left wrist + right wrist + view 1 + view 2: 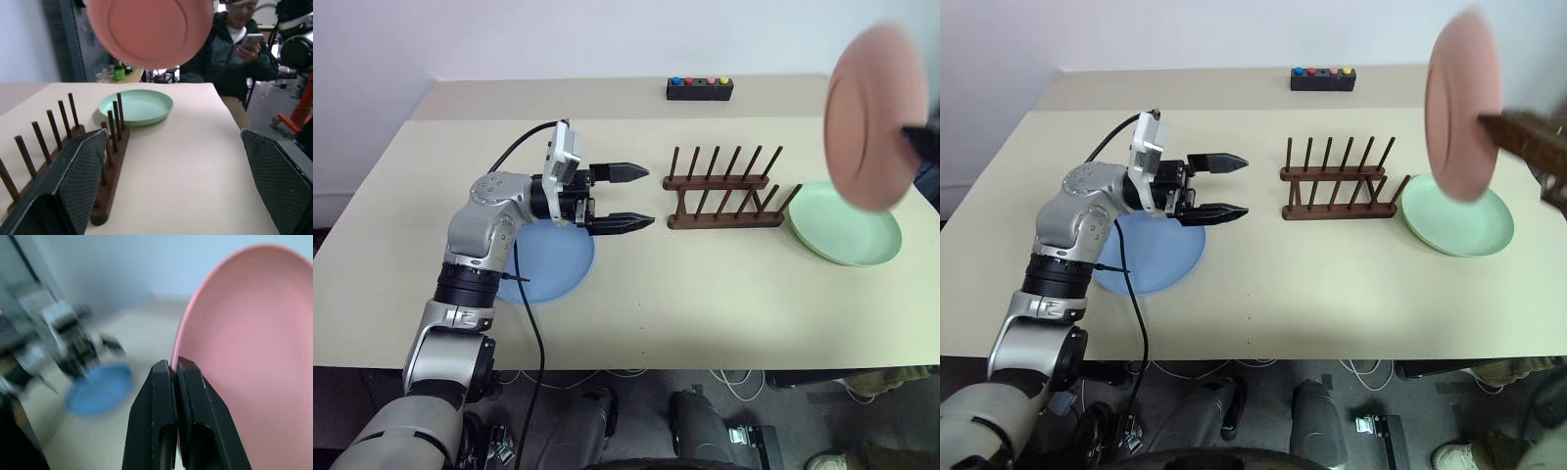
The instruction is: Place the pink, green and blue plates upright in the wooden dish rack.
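Near the tabletop's left edge lies the blue plate, flat. Above it hovers the left gripper, jaws wide open and empty, aimed at the wooden dish rack mid-table (every slot vacant). Beside the rack, by the right edge, the green plate lies flat. Above it, the right gripper pinches the pink plate upright by its rim. None racked yet.

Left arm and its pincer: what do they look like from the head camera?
The left arm has silver-grey rounded shells with black joint rings. A black cable loops along it. A small white-and-grey camera block sits at the wrist. The left pincer has two black pointed fingers, and their inner pads have a fine cross-hatch texture.
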`<state>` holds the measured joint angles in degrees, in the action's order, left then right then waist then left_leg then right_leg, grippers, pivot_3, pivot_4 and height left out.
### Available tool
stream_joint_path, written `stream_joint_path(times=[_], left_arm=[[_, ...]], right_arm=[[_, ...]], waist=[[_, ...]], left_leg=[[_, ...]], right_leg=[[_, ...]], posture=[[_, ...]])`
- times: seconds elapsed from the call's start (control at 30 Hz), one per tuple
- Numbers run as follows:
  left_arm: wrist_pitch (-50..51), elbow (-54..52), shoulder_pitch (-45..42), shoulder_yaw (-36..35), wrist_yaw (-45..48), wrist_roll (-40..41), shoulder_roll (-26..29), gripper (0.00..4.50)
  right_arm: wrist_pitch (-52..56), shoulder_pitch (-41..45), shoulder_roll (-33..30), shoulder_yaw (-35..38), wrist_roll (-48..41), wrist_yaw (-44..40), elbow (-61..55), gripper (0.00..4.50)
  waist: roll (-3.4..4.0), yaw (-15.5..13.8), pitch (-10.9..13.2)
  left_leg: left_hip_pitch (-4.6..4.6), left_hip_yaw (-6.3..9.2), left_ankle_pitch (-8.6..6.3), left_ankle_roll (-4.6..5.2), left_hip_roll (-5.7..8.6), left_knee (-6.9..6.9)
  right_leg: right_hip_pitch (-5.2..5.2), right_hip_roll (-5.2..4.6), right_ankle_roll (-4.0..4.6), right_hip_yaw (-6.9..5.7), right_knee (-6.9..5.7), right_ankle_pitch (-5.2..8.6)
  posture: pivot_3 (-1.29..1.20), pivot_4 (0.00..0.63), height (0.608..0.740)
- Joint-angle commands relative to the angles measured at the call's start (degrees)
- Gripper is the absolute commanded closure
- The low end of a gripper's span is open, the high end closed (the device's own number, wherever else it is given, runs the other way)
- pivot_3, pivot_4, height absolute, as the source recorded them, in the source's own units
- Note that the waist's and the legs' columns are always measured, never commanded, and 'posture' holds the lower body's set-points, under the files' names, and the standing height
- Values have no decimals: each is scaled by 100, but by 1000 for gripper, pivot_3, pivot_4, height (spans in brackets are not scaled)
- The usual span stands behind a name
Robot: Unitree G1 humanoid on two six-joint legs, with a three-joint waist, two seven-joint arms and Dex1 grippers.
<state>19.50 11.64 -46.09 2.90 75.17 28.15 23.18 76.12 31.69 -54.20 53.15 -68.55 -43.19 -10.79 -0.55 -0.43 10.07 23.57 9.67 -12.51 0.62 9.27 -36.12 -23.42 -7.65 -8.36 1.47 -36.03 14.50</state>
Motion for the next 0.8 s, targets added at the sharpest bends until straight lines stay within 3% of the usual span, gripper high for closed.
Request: stream_joint_path(times=[0.03,0.1,0.2,0.43,0.8], left_arm=[[-90,-74,-118,-145,-76,82,-2,0],[-41,-154,-83,-147,-129,116,-28,0],[113,-369,1,-202,-222,222,-15,0],[323,-889,322,-321,-444,359,179,0],[469,-1227,520,-328,-641,501,299,0]], right_arm=[[-622,668,572,-133,-546,591,479,4466],[-992,766,1030,-463,-431,535,746,4466],[-1465,758,1160,-892,-84,170,1188,4466],[-2320,1018,877,-1626,633,-810,2479,4466],[-2827,1323,699,-2112,1277,-1630,3701,4466]], waist=[[-2,4,0],[-1,2,0],[4,-8,1],[6,-8,2],[7,21,2]], left_leg=[[0,1,0,0,0,1],[-3,2,0,0,-2,1],[-2,3,1,-1,0,2],[-1,3,1,-1,5,6],[-2,4,2,-4,4,6]], right_leg=[[0,2,0,0,-1,0],[1,4,0,0,-1,0],[-3,9,0,0,-4,-1],[-8,10,-1,0,-11,-2],[-8,12,0,0,-13,-3]], posture=[[0,150,740],[0,150,740],[0,150,740],[0,150,740],[0,150,740]])
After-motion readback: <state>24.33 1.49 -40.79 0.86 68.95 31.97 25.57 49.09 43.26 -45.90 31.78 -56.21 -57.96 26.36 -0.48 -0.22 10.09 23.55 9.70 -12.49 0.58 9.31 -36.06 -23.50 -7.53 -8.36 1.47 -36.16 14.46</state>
